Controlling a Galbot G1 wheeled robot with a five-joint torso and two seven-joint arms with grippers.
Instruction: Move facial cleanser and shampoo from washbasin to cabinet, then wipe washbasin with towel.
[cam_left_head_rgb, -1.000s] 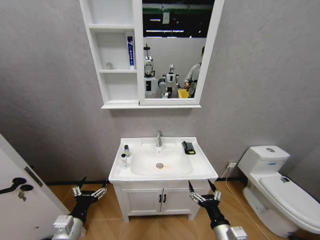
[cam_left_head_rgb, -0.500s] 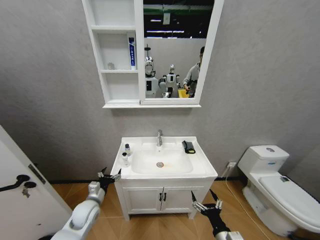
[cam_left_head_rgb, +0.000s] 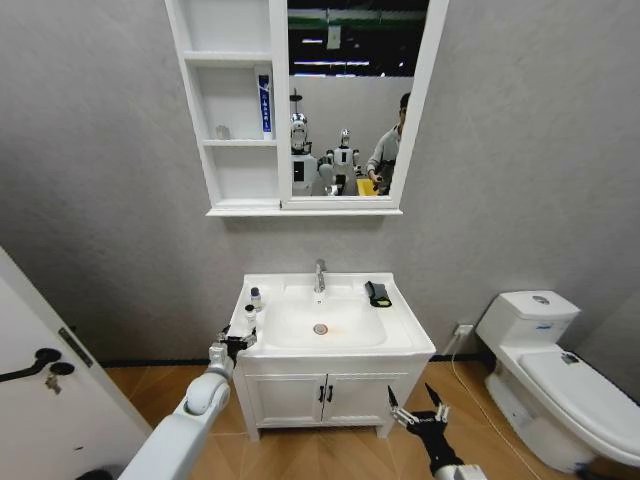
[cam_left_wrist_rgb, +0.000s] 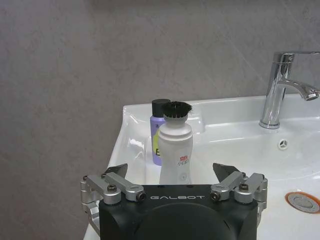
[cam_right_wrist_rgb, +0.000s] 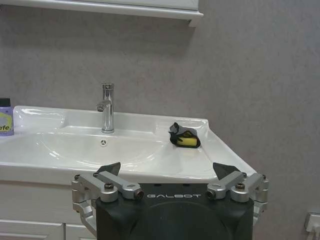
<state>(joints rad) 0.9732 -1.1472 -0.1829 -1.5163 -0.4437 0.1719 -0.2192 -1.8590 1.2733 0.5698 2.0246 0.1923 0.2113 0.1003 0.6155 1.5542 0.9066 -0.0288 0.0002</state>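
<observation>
Two bottles (cam_left_wrist_rgb: 174, 145) upright on washbasin (cam_left_head_rgb: 415, 337)

The washbasin (cam_left_head_rgb: 330, 325) stands against the far wall, with the cabinet (cam_left_head_rgb: 240, 110) on the wall above it and the toilet (cam_left_head_rgb: 560, 375) to its right. The tap (cam_left_head_rgb: 319, 277) sits at the basin's far edge, in the middle. Two bottles (cam_left_head_rgb: 251, 309) stand on the left ledge, one behind the other; the towel (cam_left_head_rgb: 377, 294) lies on the far right ledge. The left end effector (cam_left_head_rgb: 236, 341) is at the basin's near left corner, just before the bottles. The right end effector (cam_left_head_rgb: 417, 412) hangs low, near the cupboard's right side.
</observation>
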